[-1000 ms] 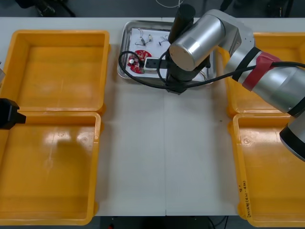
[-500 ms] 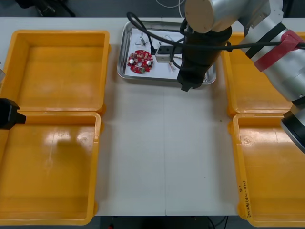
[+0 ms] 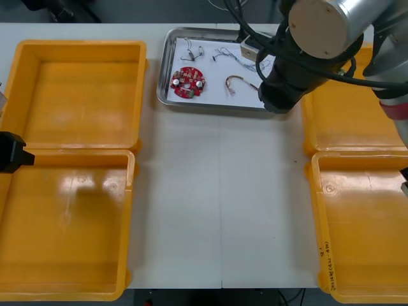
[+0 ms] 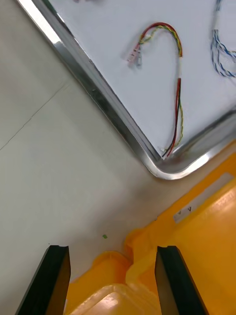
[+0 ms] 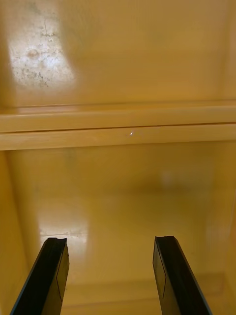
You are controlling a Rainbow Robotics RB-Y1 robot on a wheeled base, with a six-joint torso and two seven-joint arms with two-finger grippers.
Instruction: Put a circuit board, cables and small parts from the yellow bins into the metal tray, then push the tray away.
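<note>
At the upper centre of the front frame, I record the shiny metal tray with a white inside [image 3: 191,106] lying on the light table [image 3: 217,191], between the upper left yellow plastic bin [image 3: 76,95] and the upper right yellow plastic bin [image 3: 344,121].

Contents of the tray:
- The round red circuit board [image 3: 187,83] lies flat in its left half.
- The small metal parts [image 3: 193,46] lie above the board, toward the tray's far rim.
- The looped red and yellow cable [image 3: 239,81] lies right of the board. In the right wrist view one end of it reaches the tray's rounded corner [image 4: 178,83].
- The twisted blue and white cable [image 3: 229,55] lies above it, apart from it.

The right arm [image 3: 325,32] hangs over the tray's right end at the upper right of the frame. Its camera shows the right gripper [image 4: 110,275] released, fingers wide apart, above the table top and a bin corner. The tray's corner is well beyond the fingertips, not touching them.

The left arm [image 3: 11,153] sits at the middle left edge, over the rim where the upper left bin meets the lower left yellow plastic bin [image 3: 64,223]. The left gripper [image 5: 110,278] is likewise released, fingers apart over a smooth yellow bin floor.

The lower right yellow plastic bin [image 3: 363,223] lies at the lower right of the frame.
</note>
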